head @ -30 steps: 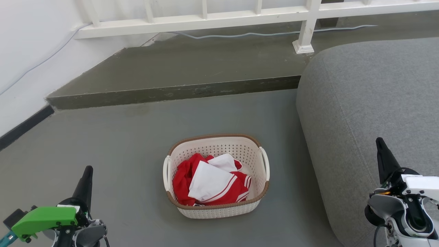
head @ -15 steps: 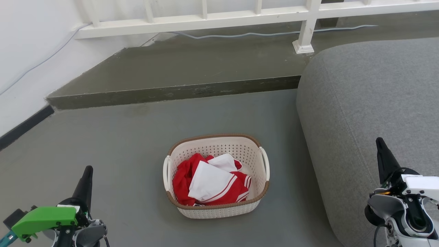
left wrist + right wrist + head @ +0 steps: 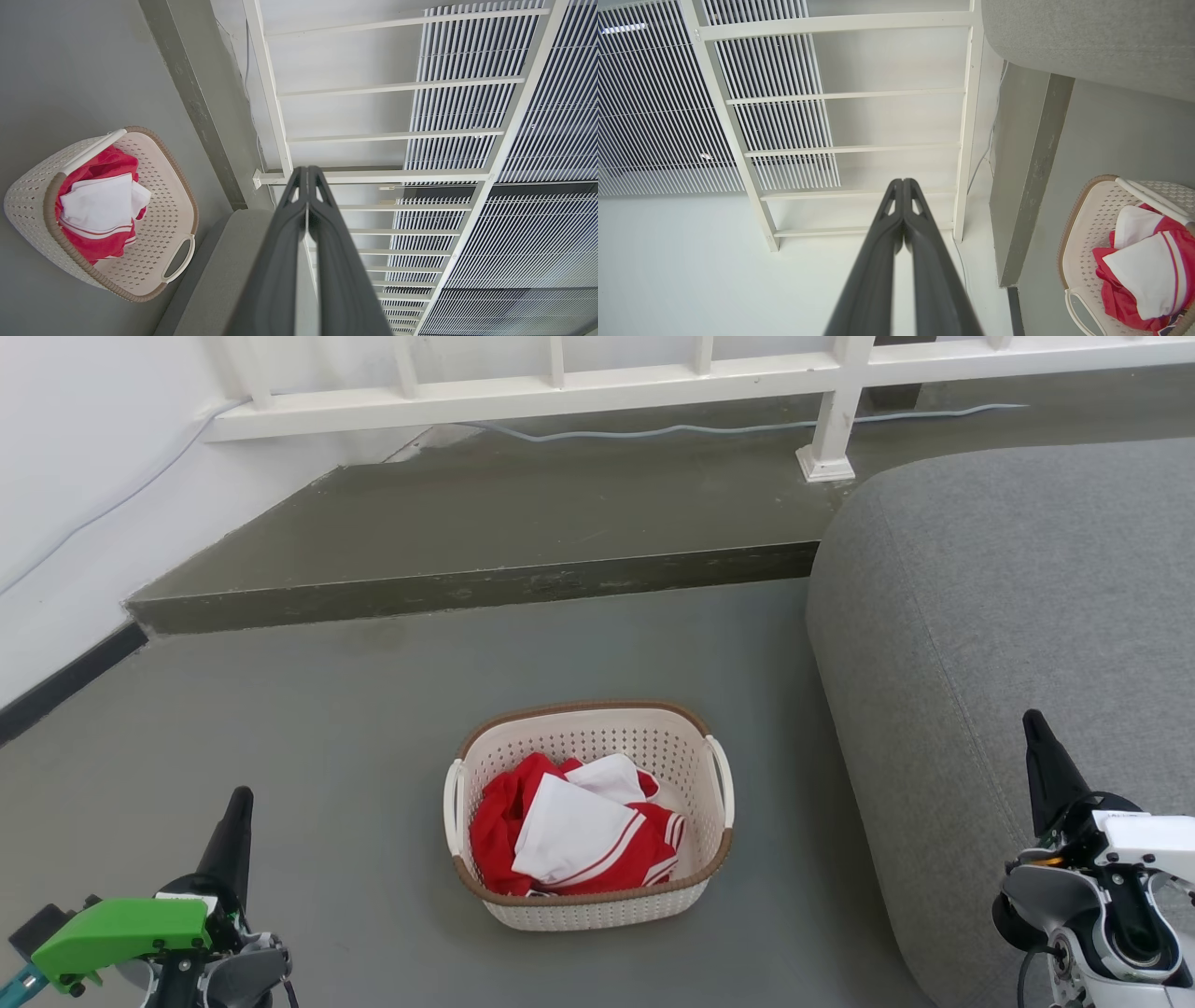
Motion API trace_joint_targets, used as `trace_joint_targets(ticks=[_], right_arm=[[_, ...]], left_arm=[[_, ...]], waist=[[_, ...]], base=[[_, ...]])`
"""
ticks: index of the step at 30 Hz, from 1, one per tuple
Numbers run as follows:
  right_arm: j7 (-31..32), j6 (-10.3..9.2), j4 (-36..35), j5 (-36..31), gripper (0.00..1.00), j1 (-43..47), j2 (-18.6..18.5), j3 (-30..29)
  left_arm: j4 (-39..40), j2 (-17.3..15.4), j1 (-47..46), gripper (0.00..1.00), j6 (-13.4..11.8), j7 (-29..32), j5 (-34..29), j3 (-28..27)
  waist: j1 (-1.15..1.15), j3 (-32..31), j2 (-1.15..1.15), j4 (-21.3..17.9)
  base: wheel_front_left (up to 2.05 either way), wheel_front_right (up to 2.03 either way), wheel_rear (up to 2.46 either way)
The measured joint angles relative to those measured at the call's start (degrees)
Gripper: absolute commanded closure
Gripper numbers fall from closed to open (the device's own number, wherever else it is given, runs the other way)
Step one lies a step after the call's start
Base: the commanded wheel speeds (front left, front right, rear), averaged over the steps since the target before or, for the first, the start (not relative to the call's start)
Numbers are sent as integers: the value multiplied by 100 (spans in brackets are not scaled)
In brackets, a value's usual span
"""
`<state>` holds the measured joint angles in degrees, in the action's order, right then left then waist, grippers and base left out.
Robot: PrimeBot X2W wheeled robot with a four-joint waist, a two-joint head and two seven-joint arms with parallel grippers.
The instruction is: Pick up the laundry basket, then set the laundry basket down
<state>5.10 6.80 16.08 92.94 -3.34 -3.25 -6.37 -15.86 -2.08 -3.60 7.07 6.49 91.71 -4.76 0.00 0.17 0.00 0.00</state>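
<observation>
The laundry basket (image 3: 597,910) stands on the grey floor in the middle of the head view, cream-white and perforated with a brown rim and white side handles. Red and white clothes (image 3: 569,840) lie inside it. My left gripper (image 3: 241,795) hangs shut at the lower left, well apart from the basket. At the lower right my right gripper (image 3: 1031,719) is shut too, in front of the sofa. In the left wrist view the basket (image 3: 159,219) lies at the left, clear of that gripper (image 3: 307,169). The right wrist view has the basket (image 3: 1087,219) at its right edge, away from the gripper (image 3: 902,180).
A grey sofa (image 3: 1018,616) fills the right side, close to the basket's right handle. A raised dark step (image 3: 467,583) crosses behind the basket, with a white railing (image 3: 597,383) and a cable (image 3: 709,427) beyond. A white wall (image 3: 65,495) borders the left.
</observation>
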Motion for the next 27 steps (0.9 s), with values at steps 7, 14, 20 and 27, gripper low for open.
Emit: trace_joint_targets(ticks=[7, 14, 20, 27], right_arm=[[0, 0, 0, 0, 100, 0, 1, 0], [0, 0, -1, 0, 100, 0, 2, -1], [0, 0, -1, -1, 100, 0, 2, -1], [0, 0, -1, -1, 100, 0, 3, -3]], left_arm=[[1, 0, 0, 100, 0, 0, 0, 0], [1, 0, 0, 100, 0, 0, 0, 0], [1, 0, 0, 100, 0, 0, 0, 0], [1, 0, 0, 100, 0, 0, 0, 0]], waist=[[0, 0, 0, 0], [0, 0, 0, 0], [0, 0, 0, 0], [0, 0, 0, 0]], base=[[0, 0, 0], [0, 0, 0], [0, 0, 0], [0, 0, 0]])
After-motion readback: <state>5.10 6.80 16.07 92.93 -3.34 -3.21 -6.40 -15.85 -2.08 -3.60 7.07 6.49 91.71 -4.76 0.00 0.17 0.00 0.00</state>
